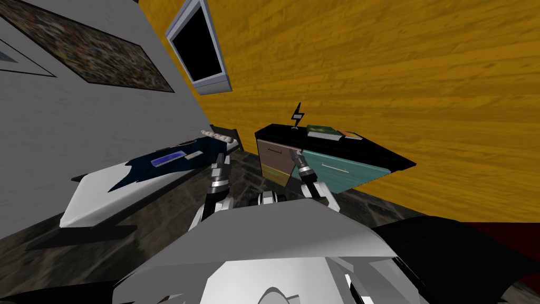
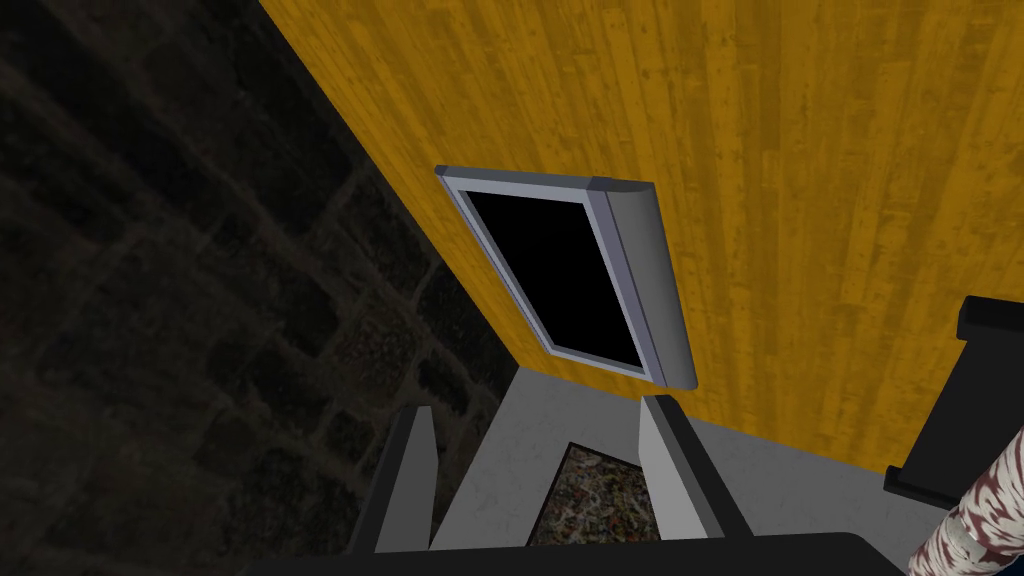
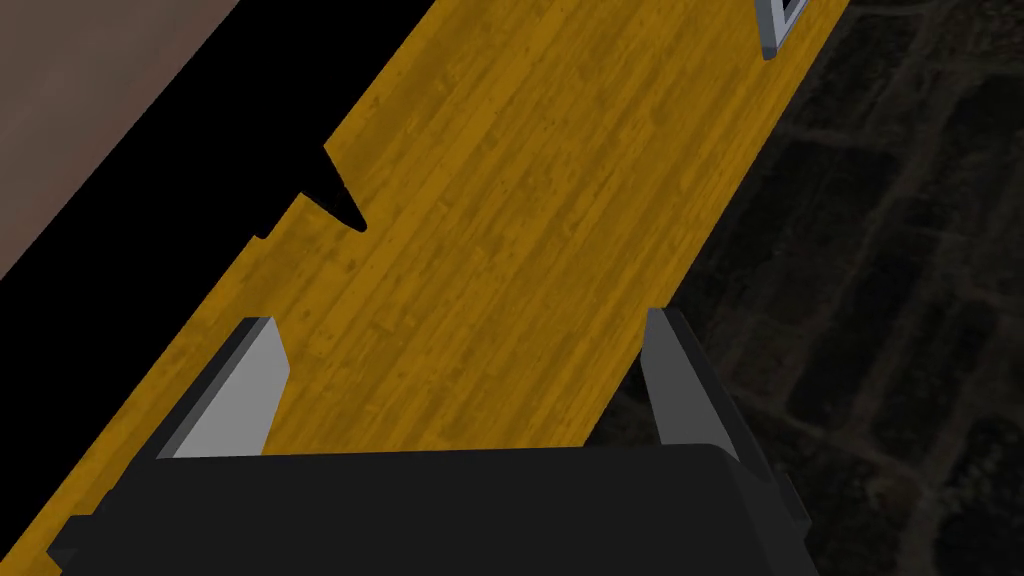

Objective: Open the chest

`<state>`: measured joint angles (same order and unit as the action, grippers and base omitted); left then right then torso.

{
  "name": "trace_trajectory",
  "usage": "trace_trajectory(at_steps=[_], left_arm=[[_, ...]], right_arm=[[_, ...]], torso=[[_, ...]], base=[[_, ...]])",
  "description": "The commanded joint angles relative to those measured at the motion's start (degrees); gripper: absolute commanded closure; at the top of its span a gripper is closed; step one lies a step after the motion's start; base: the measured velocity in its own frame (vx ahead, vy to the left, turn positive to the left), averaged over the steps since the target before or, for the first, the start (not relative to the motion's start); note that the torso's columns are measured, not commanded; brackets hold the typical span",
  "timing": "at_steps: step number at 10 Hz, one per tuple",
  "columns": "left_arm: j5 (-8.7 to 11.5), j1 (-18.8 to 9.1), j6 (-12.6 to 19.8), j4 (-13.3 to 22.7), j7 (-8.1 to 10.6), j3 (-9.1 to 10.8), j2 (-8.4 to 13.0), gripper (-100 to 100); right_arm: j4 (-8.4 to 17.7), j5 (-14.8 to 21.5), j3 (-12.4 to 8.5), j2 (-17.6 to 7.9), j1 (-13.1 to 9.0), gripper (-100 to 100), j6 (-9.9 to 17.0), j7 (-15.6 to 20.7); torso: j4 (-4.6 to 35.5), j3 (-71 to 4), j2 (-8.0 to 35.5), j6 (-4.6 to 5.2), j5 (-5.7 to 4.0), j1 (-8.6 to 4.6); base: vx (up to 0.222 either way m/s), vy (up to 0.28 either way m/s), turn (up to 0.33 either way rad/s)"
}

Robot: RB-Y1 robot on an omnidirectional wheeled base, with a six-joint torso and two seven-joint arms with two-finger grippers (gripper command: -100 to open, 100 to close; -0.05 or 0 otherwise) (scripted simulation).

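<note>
Both the left gripper (image 2: 537,405) and right gripper (image 1: 293,154) gape empty. The right should square onto the drawer handle (image 1: 275,150) of the chest (image 1: 337,169), at its nine o'clock.

Light is even and flat across the head view, its source impossible to tell: the yellow plank wall (image 1: 401,68) glows bright, the grey wall (image 1: 63,137) sits paler and duller, and the stone floor (image 1: 158,216) is dim, sinking close to black in both wrist views. A soft dark shadow lies on the floor beneath the white slab (image 1: 100,195) by the grey wall. The window (image 1: 203,47) pane is pure black, and the chest (image 1: 337,169) carries a black top with flat, unshaded colour. The wide lens rolls the whole scene and splays the walls toward the corners. Edges stay crisp near and far.
</note>
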<state>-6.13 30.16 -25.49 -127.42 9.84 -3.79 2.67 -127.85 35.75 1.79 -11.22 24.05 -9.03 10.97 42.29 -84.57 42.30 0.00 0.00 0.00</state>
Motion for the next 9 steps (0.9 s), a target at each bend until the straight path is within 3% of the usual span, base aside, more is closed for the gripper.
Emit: trace_trajectory(at_steps=[1,2,3,4,5,6,7,8,9], left_arm=[[0.0,0.0,0.0,0.0,0.00,0.00,0.0,0],[0.0,0.0,0.0,0.0,0.00,0.00,0.0,0],[0.0,0.0,0.0,0.0,0.00,0.00,0.0,0],[0.0,0.0,0.0,0.0,0.00,0.00,0.0,0],[0.0,0.0,0.0,0.0,0.00,0.00,0.0,0],[0.0,0.0,0.0,0.0,0.00,0.00,0.0,0],[0.0,0.0,0.0,0.0,0.00,0.00,0.0,0],[0.0,0.0,0.0,0.0,0.00,0.00,0.0,0],[0.0,0.0,0.0,0.0,0.00,0.00,0.0,0]], right_arm=[[1.5,4.5,-0.4,-0.3,-0.1,-100,2.3,2.8],[1.5,5.1,-0.4,-0.3,-0.1,-100,2.3,2.8],[2.8,7.3,-0.6,-0.6,-0.5,-100,4.7,5.1],[2.8,8.8,-0.6,-0.6,-0.5,-100,4.7,5.1],[4.2,10.6,-0.9,-0.9,-0.9,-100,7.1,7.5],[4.2,12.3,-0.9,-0.9,-0.9,-100,7.1,7.5],[5.6,14.2,-1.0,-1.1,-1.4,-100,9.5,9.8],[5.6,16.0,-1.0,-1.1,-1.4,-100,9.5,9.8],[7.1,17.8,-1.2,-1.3,-1.8,-100,11.3,12.2]], torso=[[0.0,0.0,0.0,-0.01,-0.01,0.02],[0.0,0.0,0.0,0.00,0.00,0.01],[0.0,0.0,0.1,-0.01,-0.01,-0.04],[0.0,0.0,0.0,0.00,-0.01,0.00],[0.0,0.0,0.0,-0.01,0.00,0.01],[0.0,0.0,-0.1,-0.01,0.01,0.04],[0.0,0.0,-0.1,-0.01,0.00,0.02],[0.0,0.0,-0.1,0.00,-0.01,0.00],[0.0,0.0,0.0,-0.01,0.00,0.01]], base=[[0.035,0.033,-0.017],[0.013,0.013,0.002],[0.019,0.026,-0.025],[0.021,0.027,-0.020],[0.031,0.036,-0.024],[0.039,0.033,-0.015],[0.048,0.033,-0.029],[0.033,0.037,-0.009],[0.031,0.052,-0.013]])
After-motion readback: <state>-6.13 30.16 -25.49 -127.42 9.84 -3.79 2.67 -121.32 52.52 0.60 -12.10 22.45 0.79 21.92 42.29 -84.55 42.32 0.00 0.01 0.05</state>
